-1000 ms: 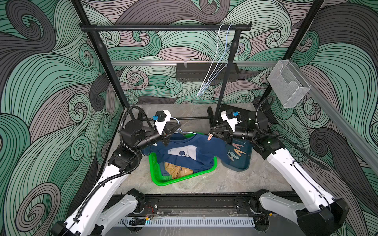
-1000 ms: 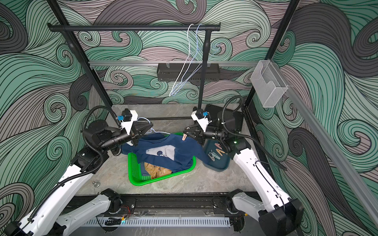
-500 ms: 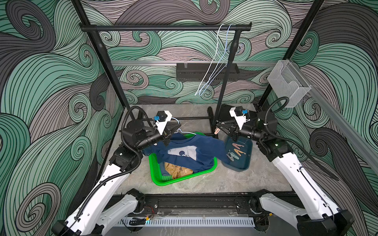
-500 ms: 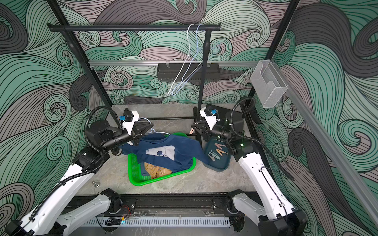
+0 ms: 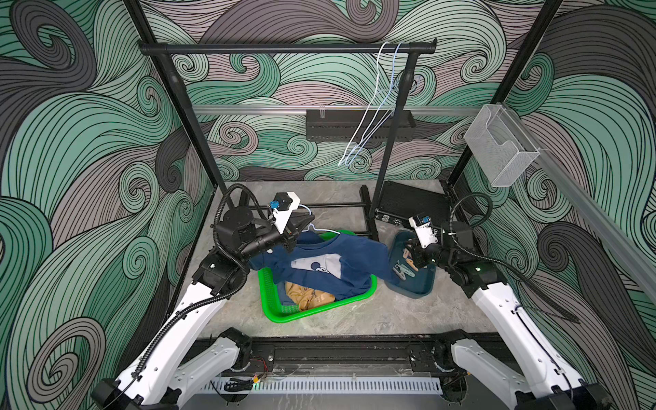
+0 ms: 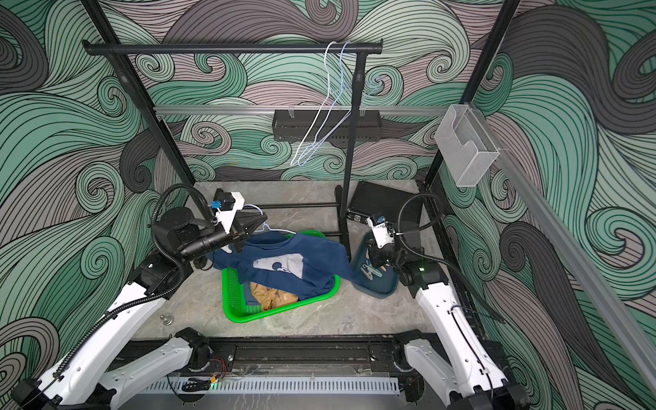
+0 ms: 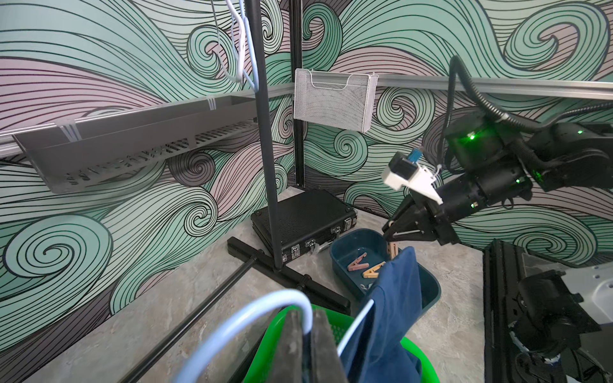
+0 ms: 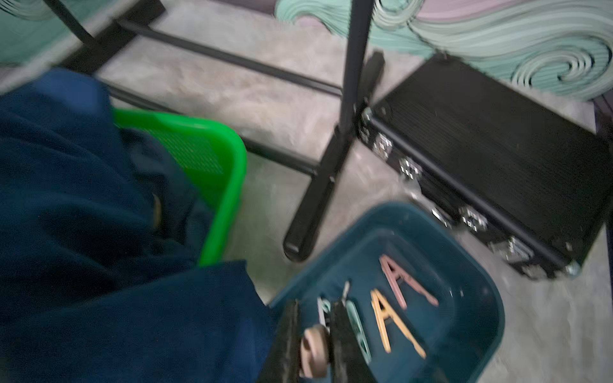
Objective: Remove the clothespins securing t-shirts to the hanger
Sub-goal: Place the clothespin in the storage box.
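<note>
A peach plastic clothespin (image 8: 314, 348) is pinched in the nearly closed right end effector (image 7: 392, 233) above a dark teal tray (image 8: 487, 291) of loose pins (image 8: 388, 318). The left end effector (image 7: 306, 335) is clamped on the white wire hanger (image 7: 252, 300) bearing the navy mouse-print t-shirt (image 5: 340, 261). Release into the tray seems due next.

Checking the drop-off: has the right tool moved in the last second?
Yes. The right tool, gripping a clothespin, went from the shirt, past the rack post, to over the blue tray.
</note>
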### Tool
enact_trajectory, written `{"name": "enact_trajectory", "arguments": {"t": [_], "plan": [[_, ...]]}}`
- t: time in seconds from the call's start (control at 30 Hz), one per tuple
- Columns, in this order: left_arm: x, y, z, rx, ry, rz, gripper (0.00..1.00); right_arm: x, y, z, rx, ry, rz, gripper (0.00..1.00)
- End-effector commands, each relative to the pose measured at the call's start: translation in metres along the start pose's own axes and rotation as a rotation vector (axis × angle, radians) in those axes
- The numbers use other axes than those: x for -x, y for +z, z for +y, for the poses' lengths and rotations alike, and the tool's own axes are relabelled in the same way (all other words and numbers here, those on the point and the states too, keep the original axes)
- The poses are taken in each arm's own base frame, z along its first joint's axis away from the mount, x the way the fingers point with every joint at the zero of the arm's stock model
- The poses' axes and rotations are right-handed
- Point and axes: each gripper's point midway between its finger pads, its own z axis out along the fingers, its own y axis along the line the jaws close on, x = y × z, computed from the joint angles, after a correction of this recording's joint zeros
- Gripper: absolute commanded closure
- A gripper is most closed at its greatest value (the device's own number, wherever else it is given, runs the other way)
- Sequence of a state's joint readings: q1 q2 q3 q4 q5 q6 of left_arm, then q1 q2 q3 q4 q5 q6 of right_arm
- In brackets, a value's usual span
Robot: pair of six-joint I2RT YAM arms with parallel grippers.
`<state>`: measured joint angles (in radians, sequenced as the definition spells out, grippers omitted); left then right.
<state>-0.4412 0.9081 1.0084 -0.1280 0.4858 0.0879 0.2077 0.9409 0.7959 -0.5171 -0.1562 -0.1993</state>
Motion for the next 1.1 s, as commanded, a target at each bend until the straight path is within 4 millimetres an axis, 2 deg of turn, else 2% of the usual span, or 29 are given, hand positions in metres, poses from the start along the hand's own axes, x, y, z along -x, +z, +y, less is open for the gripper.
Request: {"name": "enact_trajectory", "arguments": {"t": [0.0,0.2,0.3,0.53,0.63,0.73,0.83,0.87,0.9,0.97,1.07], "plan": [[0.007,-0.006,-0.003,0.003,0.016,-0.024,1.0,-0.037,0.014,-0.03,-0.157,-0.055,0.16,0.93],[0.009,-0.007,-0.003,0.006,0.016,-0.029,1.0,-0.073,0.056,-0.04,-0.17,-0.082,0.33,0.9],[0.009,-0.007,-0.003,0.006,0.015,-0.031,1.0,-0.083,0.071,-0.04,-0.148,-0.074,0.401,0.88],[0.008,-0.009,-0.004,0.008,0.017,-0.027,1.0,-0.099,0.086,-0.038,-0.121,-0.078,0.478,0.79],[0.007,-0.01,-0.004,0.008,0.016,-0.028,1.0,-0.098,0.086,-0.04,-0.125,-0.081,0.485,0.71],[0.006,-0.011,-0.005,0.009,0.016,-0.025,1.0,-0.096,0.086,-0.04,-0.12,-0.087,0.491,0.57],[0.006,-0.012,-0.005,0.01,0.017,-0.025,1.0,-0.09,0.082,-0.041,-0.126,-0.087,0.477,0.52],[0.004,-0.011,-0.005,0.01,0.014,-0.02,1.0,-0.088,0.08,-0.041,-0.133,-0.092,0.472,0.46],[0.004,-0.011,-0.005,0.009,0.015,-0.019,1.0,-0.087,0.077,-0.042,-0.136,-0.095,0.471,0.42],[0.004,-0.011,-0.005,0.009,0.015,-0.017,1.0,-0.08,0.07,-0.045,-0.155,-0.103,0.451,0.38],[0.003,-0.011,-0.005,0.009,0.014,-0.012,1.0,-0.059,0.049,-0.048,-0.185,-0.114,0.386,0.35]]}}
